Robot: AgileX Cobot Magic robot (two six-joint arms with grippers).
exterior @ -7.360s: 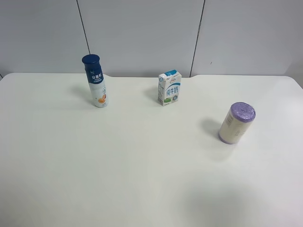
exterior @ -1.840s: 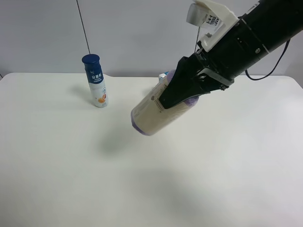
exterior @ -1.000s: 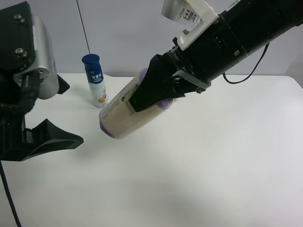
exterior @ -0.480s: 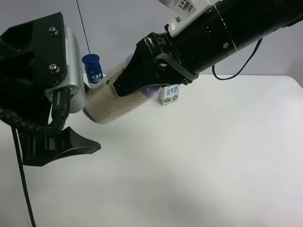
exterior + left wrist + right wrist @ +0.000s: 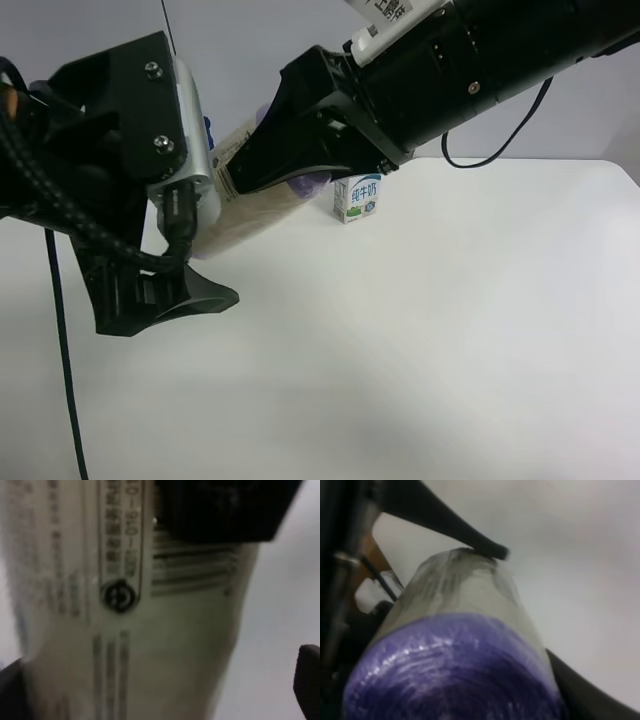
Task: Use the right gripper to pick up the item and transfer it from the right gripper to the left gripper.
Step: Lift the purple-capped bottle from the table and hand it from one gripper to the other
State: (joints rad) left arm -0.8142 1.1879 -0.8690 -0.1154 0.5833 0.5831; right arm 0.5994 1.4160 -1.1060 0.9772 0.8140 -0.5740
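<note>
Mid-air handover
Our right hand (image 5: 270,150) grips the item (image 5: 245,215) at its purple end; our left hand (image 5: 205,238) stands wide, jaws either side of the other end.

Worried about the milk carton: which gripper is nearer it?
Right. The right gripper hangs close by the milk carton; the left gripper is farther off, at the item's far end.

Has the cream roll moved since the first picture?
Yes. The item left the table right of the milk carton. It is now held in the air, left of the carton in the exterior high view.
</note>
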